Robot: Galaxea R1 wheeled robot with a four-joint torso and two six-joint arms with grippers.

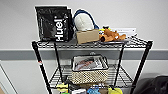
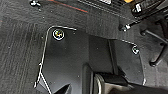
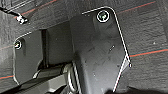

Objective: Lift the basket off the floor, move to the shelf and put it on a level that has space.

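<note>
The small cream woven-mesh basket (image 1: 90, 68) sits on the black wire shelf's (image 1: 40, 62) second silvery tier (image 1: 122, 75), so placing looks finished; gripper states cannot be told.

Basket (image 1: 89, 69) fills the level's (image 1: 121, 78) middle — open wire either side.
</note>
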